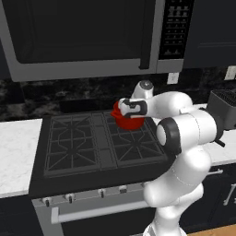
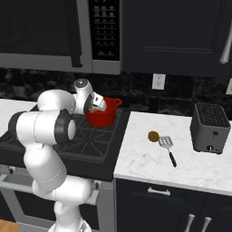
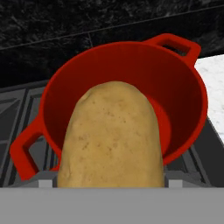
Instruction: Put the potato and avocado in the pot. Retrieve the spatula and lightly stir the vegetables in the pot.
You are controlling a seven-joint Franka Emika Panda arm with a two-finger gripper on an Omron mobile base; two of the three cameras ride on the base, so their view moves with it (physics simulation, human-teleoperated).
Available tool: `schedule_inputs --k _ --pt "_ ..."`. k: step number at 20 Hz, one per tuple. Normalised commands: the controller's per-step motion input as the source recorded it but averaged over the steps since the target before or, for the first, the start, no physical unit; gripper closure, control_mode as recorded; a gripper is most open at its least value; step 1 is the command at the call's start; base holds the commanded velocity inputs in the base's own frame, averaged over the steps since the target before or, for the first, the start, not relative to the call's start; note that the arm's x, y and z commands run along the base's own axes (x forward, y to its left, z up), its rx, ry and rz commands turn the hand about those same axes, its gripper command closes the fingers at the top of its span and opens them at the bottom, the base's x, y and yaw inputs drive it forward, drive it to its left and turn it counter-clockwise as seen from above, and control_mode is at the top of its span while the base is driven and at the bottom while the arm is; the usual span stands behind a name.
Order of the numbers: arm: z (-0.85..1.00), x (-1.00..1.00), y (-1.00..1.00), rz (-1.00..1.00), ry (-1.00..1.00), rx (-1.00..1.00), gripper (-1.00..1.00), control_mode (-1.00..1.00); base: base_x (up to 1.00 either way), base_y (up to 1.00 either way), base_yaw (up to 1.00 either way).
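One potato [image 3: 111, 138] sits clamped in your pincer [image 2: 94, 108], filling the lower centre of the hand view, right over the mouth of the red pot [image 3: 175, 100]. Your pot stands on the stove [image 1: 87, 143], centre of the left base view. Out on the white worktop [image 2: 181, 167], right of centre, lie the avocado [image 2: 153, 136] and, just beside it, the spatula [image 2: 168, 149].

one potato [image 3: 111, 135], one pot [image 2: 102, 114], one spatula [image 2: 168, 148], one toaster [image 2: 207, 128]
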Motion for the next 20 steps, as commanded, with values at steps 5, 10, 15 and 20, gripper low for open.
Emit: schedule_inputs --k 5,10,15,20 --pt "-0.09 0.06 0.03 -0.01 0.01 0.00 1.00 -1.00 0.00 0.00 0.00" --pt "0.01 0.02 0.00 -0.03 0.00 0.02 1.00 -1.00 0.00 0.00 0.00" --pt "0.02 0.11 0.00 -0.06 0.00 0.02 1.00 -1.00 0.00 0.00 0.00" --pt "0.00 0.27 0.00 -0.07 0.00 0.02 1.00 -1.00 0.00 0.00 0.00"
